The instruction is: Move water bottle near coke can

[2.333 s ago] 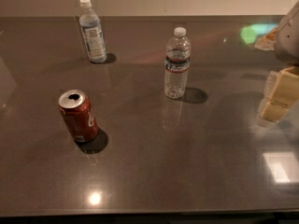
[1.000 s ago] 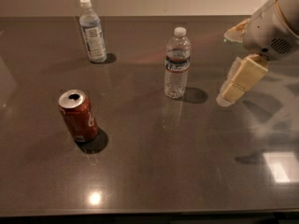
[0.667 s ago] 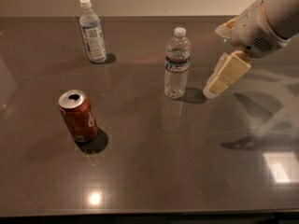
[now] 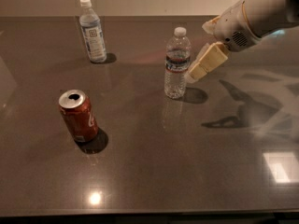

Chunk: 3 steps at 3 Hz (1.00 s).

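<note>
The water bottle, clear ribbed plastic with a white cap and a dark red-edged label band, stands upright mid-table. The coke can, red with a silver top, stands upright at the front left, well apart from the bottle. My gripper reaches in from the upper right and hovers just to the right of the water bottle at label height. Its cream fingers are spread open and hold nothing. The lower fingertip is very close to the bottle's right side; I cannot tell whether it touches.
A second bottle with a large pale blue-white label stands at the back left. The dark glossy table extends to the front edge, and the arm's shadow lies on it at the right.
My gripper has moved left across the table from the right edge and now hovers right beside the water bottle. The bottles and the can have not moved.
</note>
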Available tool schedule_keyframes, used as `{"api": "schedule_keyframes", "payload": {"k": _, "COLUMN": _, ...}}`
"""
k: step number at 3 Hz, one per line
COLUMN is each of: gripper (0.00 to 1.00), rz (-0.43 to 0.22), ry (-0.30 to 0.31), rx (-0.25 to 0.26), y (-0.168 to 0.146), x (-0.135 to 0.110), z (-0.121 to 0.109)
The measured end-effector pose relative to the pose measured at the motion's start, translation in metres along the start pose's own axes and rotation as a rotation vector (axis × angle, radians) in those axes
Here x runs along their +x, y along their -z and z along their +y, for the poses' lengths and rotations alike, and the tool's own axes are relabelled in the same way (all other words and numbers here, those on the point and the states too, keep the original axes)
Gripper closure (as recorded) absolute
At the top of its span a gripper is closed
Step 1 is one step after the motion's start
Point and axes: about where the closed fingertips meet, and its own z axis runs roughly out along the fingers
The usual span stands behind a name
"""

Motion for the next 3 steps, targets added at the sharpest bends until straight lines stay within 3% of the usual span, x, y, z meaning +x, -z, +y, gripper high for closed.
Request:
{"api": "schedule_keyframes", "payload": {"k": 1, "gripper": 0.0, "rz": -0.062, "ry": -0.043, "rx": -0.038, "y": -0.019, "x": -0.01, "z": -0.012}}
{"api": "schedule_keyframes", "payload": {"k": 2, "gripper": 0.16, "rz": -0.104, "ry": -0.067, "rx": -0.074, "y": -0.033, "x": -0.018, "z": -0.016}}
{"api": "schedule_keyframes", "payload": {"k": 3, "gripper": 0.41, "rz": -0.145, "ry": -0.08, "rx": -0.117, "y": -0.039, "x": -0.025, "z": -0.011}}
